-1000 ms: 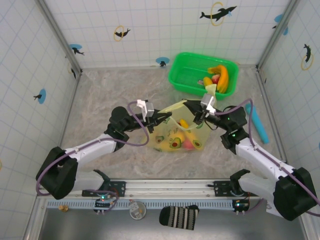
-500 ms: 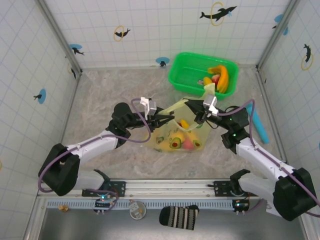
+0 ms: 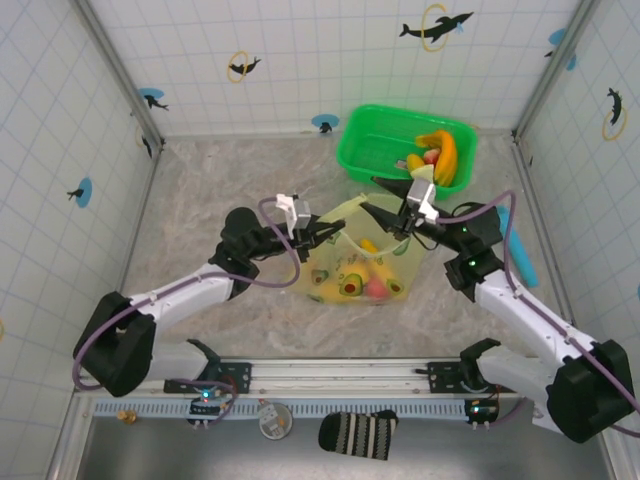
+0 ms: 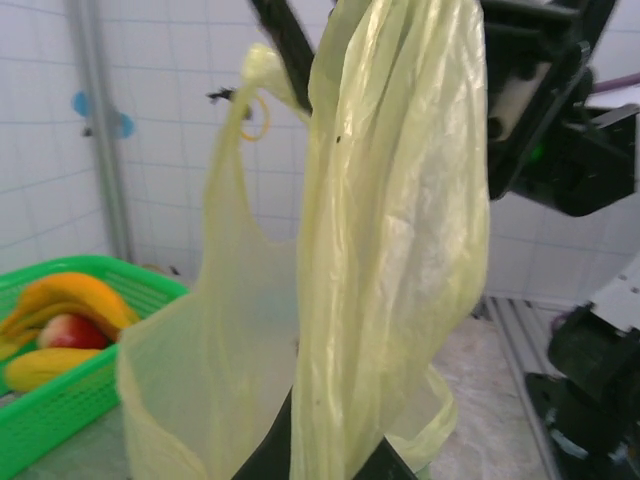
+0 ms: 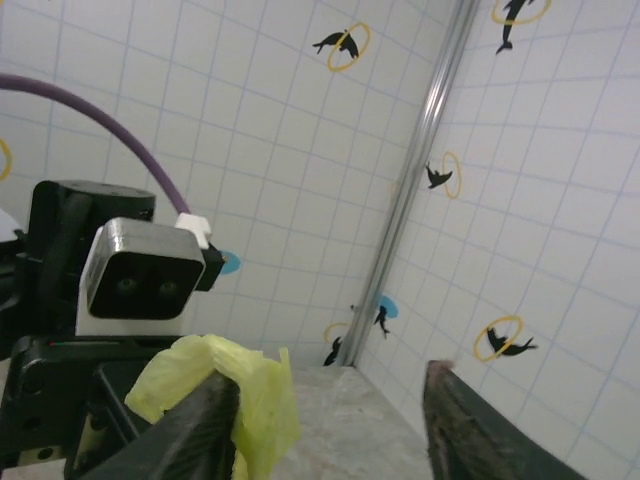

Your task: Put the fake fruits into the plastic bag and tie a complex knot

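A yellow-green plastic bag (image 3: 340, 258) is seen near the middle of the surface, slightly toward its right edge, with several fake fruits (image 3: 362, 287) inside it. One handle strip is pinched in the left pincer (image 3: 322, 232), which is fully closed on it. In the left wrist view the strip is drawn up from between the fingers. The right pincer (image 3: 374, 212) is held at the bag's far side with its jaws parted and nothing gripped; a crumple of plastic is seen beside one finger (image 5: 200, 420). No knot is formed yet. More fruits lie in the green basket (image 3: 358, 160) near the far right corner.

A risk is judged here: with one handle ungripped, the mouth could sag shut, or the strip could slip away before it is crossed over the other. A hard pull from the left could tip the fruits out.

Whether the plastic touches the right finger cannot be told. The left fingertips are partly covered by the plastic at the frame's lower edge, and the bagged fruits are blurred by the film.
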### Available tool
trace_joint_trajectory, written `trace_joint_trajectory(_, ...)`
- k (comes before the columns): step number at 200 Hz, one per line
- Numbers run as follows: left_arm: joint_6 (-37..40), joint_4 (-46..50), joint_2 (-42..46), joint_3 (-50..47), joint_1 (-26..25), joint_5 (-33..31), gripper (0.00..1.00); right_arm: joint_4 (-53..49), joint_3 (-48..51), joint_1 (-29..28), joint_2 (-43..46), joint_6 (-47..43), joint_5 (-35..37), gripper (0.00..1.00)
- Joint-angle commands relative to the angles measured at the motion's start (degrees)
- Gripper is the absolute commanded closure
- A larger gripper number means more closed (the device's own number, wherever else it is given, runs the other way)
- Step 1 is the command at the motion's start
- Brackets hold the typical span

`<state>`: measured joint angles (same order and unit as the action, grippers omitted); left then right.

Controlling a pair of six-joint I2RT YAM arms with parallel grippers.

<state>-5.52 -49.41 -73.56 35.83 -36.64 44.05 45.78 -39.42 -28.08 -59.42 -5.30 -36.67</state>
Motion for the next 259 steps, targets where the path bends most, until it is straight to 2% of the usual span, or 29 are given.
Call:
trace_joint_trajectory(1, 2.36, -4.93, 2.70, -4.08, 0.49, -11.06, 1.00, -5.25, -5.56, 0.04, 3.79, 0.17, -1.31, 0.43)
trace_joint_trajectory(13, 2.20, -6.07, 2.98, -5.30, 0.61, -13.73, 1.00, -7.07, -6.66, -0.01, 5.37, 0.93, -2.71, 0.40)
trace_joint_trajectory(30, 0.52, -8.01, 2.98, -5.96, 0.78, -11.92, 1.00, -8.70, -6.30, 0.04, 8.08, 1.42, -2.96, 0.37)
trace_joint_trajectory(54, 0.41, -9.94, 4.38, -7.36, 0.80, -10.93, 1.00, -13.06, -3.92, 0.68, 12.96, -1.73, 2.53, 0.31)
trace_joint_trajectory(73, 1.69, -11.03, 5.86, -8.91, 1.52, -8.99, 1.00, -15.02, -1.03, 2.79, 16.46, -3.55, 8.25, 0.21)
trace_joint_trajectory(93, 0.38, -13.11, 6.32, -9.54, 3.05, -6.97, 1.00, -15.92, 0.76, 6.85, 17.40, -2.74, 9.19, 0.17)
trace_joint_trajectory(123, -1.44, -16.14, 6.06, -9.82, 5.12, -4.60, 1.00, -11.91, 4.51, 13.12, 16.93, 3.50, 8.29, 0.15)
trace_joint_trajectory(146, -1.46, -16.15, 5.97, -9.73, 6.82, -3.02, 1.00, -7.00, 7.97, 15.28, 16.34, 6.00, 7.73, 0.12)
trace_joint_trajectory(192, -6.39, -20.32, 2.57, -6.63, 11.70, 4.52, 1.00, 8.52, 10.67, 19.15, 7.88, 15.74, -4.03, 0.12)
trace_joint_trajectory(207, -6.75, -19.71, 1.60, -5.16, 11.70, 7.32, 1.00, 14.02, 9.60, 20.87, 3.17, 19.39, -9.94, 0.07)
trace_joint_trajectory(236, -9.24, -21.95, 0.60, -5.14, 11.72, 10.89, 1.00, 16.62, 4.00, 21.24, -6.91, 23.44, -21.58, 0.01)
trace_joint_trajectory(259, -9.42, -22.86, 0.61, -6.07, 11.70, 12.23, 1.00, 18.64, 1.36, 22.09, -11.59, 23.98, -24.67, 0.01)
